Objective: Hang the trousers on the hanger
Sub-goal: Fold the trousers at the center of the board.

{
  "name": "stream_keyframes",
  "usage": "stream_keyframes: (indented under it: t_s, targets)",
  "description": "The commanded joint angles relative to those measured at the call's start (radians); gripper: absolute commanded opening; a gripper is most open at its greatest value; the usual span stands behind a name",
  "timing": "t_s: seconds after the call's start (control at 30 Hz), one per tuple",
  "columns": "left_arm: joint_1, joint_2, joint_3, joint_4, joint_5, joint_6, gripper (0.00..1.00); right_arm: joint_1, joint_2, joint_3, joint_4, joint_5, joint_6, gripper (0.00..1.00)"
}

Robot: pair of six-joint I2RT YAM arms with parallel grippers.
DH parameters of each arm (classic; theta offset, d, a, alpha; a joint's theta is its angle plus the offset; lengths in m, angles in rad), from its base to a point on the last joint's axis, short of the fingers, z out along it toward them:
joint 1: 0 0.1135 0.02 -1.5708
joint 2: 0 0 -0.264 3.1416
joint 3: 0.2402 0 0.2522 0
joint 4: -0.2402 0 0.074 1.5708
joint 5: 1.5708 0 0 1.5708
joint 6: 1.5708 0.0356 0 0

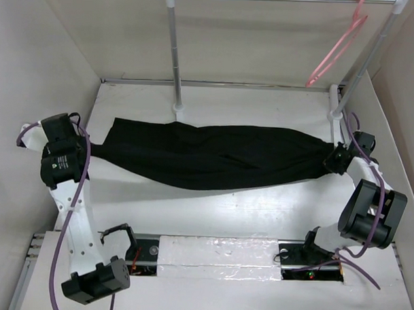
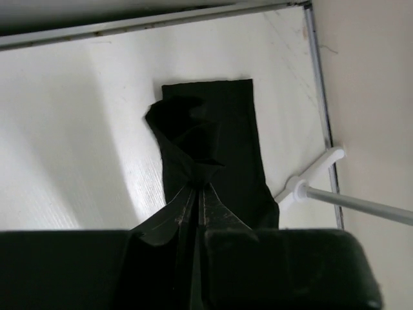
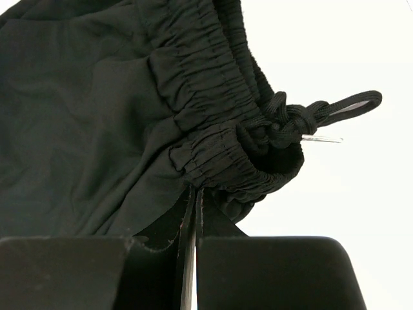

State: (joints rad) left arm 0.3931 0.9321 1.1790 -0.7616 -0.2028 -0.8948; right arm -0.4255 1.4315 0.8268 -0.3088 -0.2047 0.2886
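The black trousers [image 1: 214, 155] lie stretched left to right across the white table. My left gripper [image 1: 93, 150] is shut on their left end; in the left wrist view its tips [image 2: 199, 187] pinch bunched cloth [image 2: 213, 148] near the leg ends. My right gripper [image 1: 332, 160] is shut on the right end; in the right wrist view its tips [image 3: 195, 192] clamp the gathered waistband [image 3: 213, 155] beside the knotted drawstring [image 3: 293, 121]. The pale-pink hanger [image 1: 337, 49] hangs from the rack bar at the top right, above and behind the right gripper.
A white rack stands at the back: one pole [image 1: 175, 52] behind the trousers' middle, another slanted pole [image 1: 363, 65] at the right, and a foot [image 2: 302, 187] close to the right gripper. Pale walls enclose the table on three sides.
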Motion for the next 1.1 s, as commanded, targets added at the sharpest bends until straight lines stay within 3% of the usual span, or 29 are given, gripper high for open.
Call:
stream_keyframes:
  t_s: [0.0, 0.13, 0.27, 0.4, 0.43, 0.6, 0.77, 0.93, 0.97, 1.0, 1.07]
  targets:
    - [-0.068, -0.007, 0.169, -0.220, -0.157, -0.019, 0.00, 0.030, 0.020, 0.090, -0.008, 0.050, 0.005, 0.00]
    - [-0.091, -0.032, 0.168, -0.290, -0.224, -0.030, 0.00, 0.030, 0.027, 0.092, -0.023, 0.059, -0.006, 0.00]
    - [-0.117, -0.045, 0.070, -0.292, -0.280, -0.024, 0.00, 0.030, 0.009, 0.078, -0.021, 0.060, -0.009, 0.00]
    - [-0.117, 0.025, -0.054, -0.179, -0.317, 0.009, 0.00, 0.030, -0.040, 0.066, -0.032, 0.085, -0.020, 0.00]
    - [-0.117, 0.046, -0.071, -0.086, -0.313, 0.023, 0.00, 0.030, -0.060, 0.070, -0.045, 0.097, -0.025, 0.00]
    - [-0.022, 0.325, -0.116, 0.162, -0.207, 0.114, 0.00, 0.007, -0.098, 0.116, -0.095, 0.177, -0.088, 0.00]
    - [-0.022, 0.724, -0.001, 0.188, -0.248, 0.151, 0.00, -0.038, -0.141, 0.081, -0.105, 0.197, -0.134, 0.00]
    - [-0.022, 0.881, 0.086, 0.190, -0.254, 0.191, 0.02, -0.073, -0.207, 0.017, -0.138, 0.199, -0.151, 0.00]
    - [-0.022, 0.901, 0.103, 0.194, -0.222, 0.204, 0.11, -0.073, -0.220, 0.000, -0.138, 0.199, -0.155, 0.00]
    - [-0.022, 0.902, 0.103, 0.209, -0.193, 0.223, 0.38, -0.082, -0.245, -0.014, -0.135, 0.192, -0.161, 0.00]
    - [-0.022, 0.881, 0.117, 0.203, -0.159, 0.229, 0.63, -0.094, -0.267, -0.049, -0.116, 0.168, -0.177, 0.00]
